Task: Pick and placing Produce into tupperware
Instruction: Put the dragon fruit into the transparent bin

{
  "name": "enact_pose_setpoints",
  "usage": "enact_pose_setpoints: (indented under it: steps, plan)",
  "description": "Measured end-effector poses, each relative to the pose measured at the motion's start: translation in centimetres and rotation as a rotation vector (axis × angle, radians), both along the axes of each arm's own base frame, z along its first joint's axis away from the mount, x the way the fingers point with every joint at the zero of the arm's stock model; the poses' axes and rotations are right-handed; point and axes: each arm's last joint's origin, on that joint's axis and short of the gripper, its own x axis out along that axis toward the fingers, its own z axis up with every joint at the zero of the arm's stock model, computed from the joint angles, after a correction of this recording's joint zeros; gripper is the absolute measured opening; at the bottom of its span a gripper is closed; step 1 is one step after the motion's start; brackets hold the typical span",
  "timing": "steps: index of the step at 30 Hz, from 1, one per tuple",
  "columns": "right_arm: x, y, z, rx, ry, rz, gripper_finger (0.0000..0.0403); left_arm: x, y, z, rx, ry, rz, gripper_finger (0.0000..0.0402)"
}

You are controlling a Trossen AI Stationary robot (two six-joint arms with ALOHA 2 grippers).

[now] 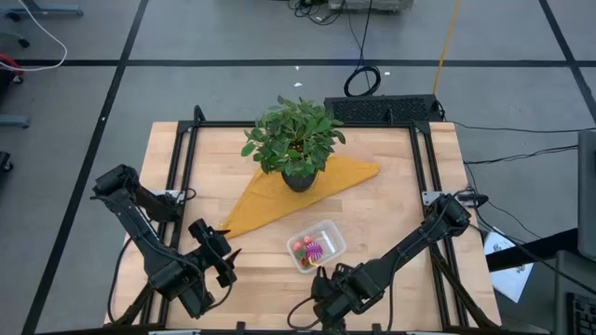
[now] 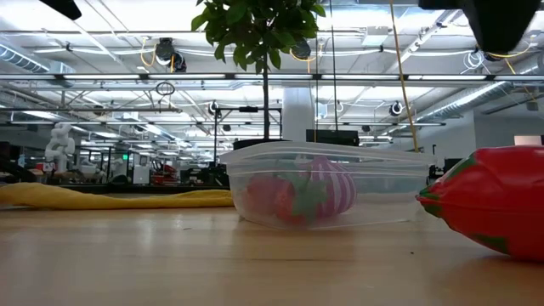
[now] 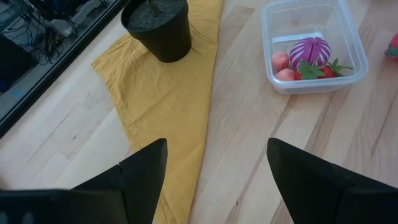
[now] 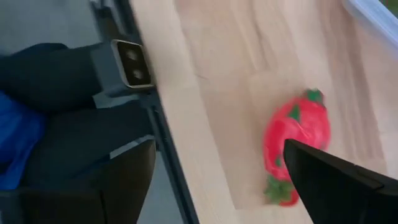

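Note:
The clear tupperware [image 1: 317, 245] sits on the wooden table, near the yellow cloth. It holds a purple knobbly piece [image 3: 309, 50], two pink round pieces [image 3: 280, 61] and a red strawberry [image 3: 318, 71]. A red dragon fruit lies on its side on the bare wood close to the table's near edge, also large in the low view [image 2: 493, 200]. My right gripper [image 4: 217, 149] is open and hovers by this dragon fruit, one finger showing in front of it. My left gripper [image 3: 217, 155] is open over the cloth's near corner, left of the tupperware.
A leafy potted plant [image 1: 296, 140] in a black pot [image 3: 158, 28] stands on the far part of the yellow cloth [image 1: 279, 195]. A black metal frame [image 1: 182, 158] runs along the table's sides. Bare wood lies right of the tupperware.

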Motion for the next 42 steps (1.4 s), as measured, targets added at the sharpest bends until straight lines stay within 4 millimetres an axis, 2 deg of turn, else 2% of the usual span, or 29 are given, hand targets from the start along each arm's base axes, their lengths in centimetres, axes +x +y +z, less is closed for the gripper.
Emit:
enact_pose_setpoints:
  steps: [8, 22, 32, 42]
  plan:
    - [-0.1, 0.4, 0.1, -0.006, -0.030, 0.078, 0.0345, 0.0, 0.0, 0.0, 0.002, 0.002, -0.003, 0.0278]
    - [-0.9, -0.5, -0.4, -0.067, 0.086, 0.007, 0.0345, 0.0, 0.0, 0.0, 0.007, 0.006, -0.009, 0.0278]
    - [-0.8, -2.8, -3.4, -0.083, 0.204, -0.117, 0.0345, 0.0, 0.0, 0.0, 0.007, 0.006, -0.009, 0.0278]
    - [0.0, -4.3, -4.2, -0.071, 0.214, -0.129, 0.0345, 0.0, 0.0, 0.0, 0.008, 0.007, -0.011, 0.0278]
